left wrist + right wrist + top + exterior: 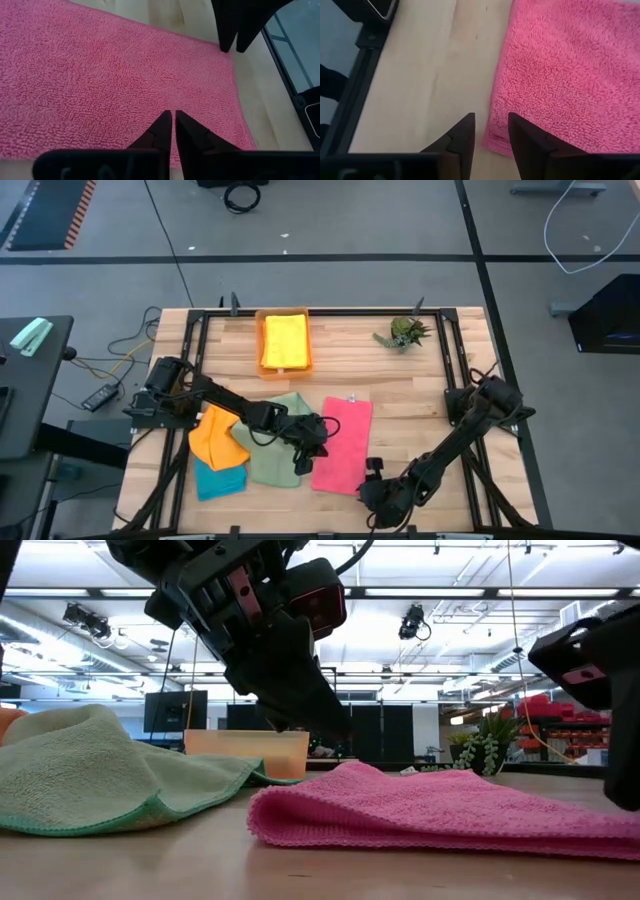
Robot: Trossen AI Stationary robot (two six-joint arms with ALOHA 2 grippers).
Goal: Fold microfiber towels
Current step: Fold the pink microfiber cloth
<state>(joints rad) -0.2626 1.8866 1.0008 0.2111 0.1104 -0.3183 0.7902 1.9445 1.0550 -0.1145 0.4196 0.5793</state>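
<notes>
High view: pink towel (343,445) lying flat at lower centre. Left gripper (318,442), fingers nearly closed and empty, is hovering at its left edge; right gripper (372,471), fingers parted, is nearing the lower-right corner. Risk: pinching only nap, the corner slipping free.

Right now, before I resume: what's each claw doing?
Left claw: shut, empty, over the pink towel.
Right claw: open, empty, at the towel's corner.

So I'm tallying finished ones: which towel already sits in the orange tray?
The yellow towel, folded inside the orange tray. The pink, sage green, orange and teal ones all lie on the bare table.
</notes>
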